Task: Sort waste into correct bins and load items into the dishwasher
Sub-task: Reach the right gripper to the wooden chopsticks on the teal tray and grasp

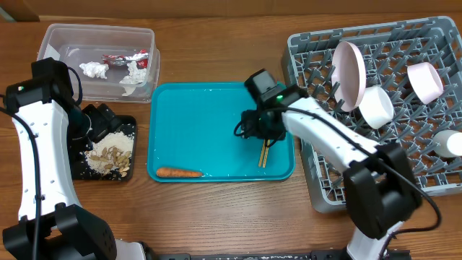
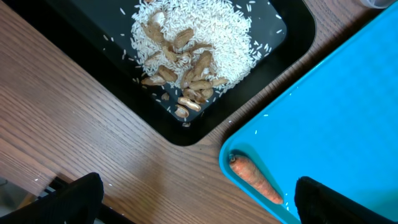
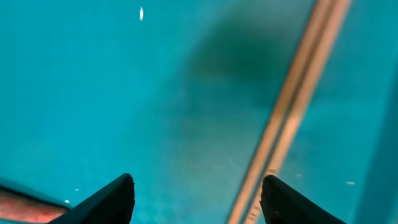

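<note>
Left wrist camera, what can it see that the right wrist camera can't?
Only the left wrist view shows the black tray with its rice and brown scraps, and the wooden table. Only the right wrist view shows the chopsticks. Both show the teal tray. The left wrist shows the carrot clearly, while the right wrist catches just an orange sliver at its edge, probably the same carrot.

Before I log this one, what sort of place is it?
Likely a staged dish-clearing station: a wooden table holds a grey plastic pegged dish rack, a rectangular teal tray and a shallow black tray of rice scraps.
</note>
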### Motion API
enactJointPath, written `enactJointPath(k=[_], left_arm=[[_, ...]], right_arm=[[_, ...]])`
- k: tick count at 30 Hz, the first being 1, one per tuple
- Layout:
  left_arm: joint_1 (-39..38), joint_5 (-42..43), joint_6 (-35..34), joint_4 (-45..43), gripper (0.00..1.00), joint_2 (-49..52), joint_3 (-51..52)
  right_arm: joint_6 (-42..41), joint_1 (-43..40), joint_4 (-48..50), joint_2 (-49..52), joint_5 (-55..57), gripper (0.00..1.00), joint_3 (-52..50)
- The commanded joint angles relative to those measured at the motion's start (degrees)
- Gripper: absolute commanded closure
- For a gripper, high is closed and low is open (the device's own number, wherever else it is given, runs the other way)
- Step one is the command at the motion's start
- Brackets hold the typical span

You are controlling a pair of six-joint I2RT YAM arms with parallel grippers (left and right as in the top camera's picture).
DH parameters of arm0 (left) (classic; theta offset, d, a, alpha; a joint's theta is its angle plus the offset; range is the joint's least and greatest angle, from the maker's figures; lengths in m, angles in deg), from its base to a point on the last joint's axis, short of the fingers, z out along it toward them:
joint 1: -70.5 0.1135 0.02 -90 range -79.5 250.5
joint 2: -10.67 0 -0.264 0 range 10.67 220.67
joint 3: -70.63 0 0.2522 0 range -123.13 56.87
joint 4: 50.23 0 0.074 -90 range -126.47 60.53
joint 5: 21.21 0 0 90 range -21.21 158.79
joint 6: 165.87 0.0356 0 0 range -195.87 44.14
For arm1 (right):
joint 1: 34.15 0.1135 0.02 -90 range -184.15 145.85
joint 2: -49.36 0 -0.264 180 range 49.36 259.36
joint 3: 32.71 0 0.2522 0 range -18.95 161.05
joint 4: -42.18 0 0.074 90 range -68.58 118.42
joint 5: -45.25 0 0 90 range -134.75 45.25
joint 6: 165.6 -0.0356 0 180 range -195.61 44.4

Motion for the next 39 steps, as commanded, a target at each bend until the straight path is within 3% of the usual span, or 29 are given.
enactJointPath(k=[1, 39], left_arm=[[0.09, 0.02, -0.15, -0.04, 0.00, -1.38, -0.70], [0.09, 0.04, -0.15, -0.02, 0.00, -1.38, -0.70]], right_arm=[[-3.78, 0.83, -0.04, 2.47, 0.63, 0.33, -0.04], [-6.45, 0.98, 2.86, 4.94, 2.91, 0.32, -5.01]])
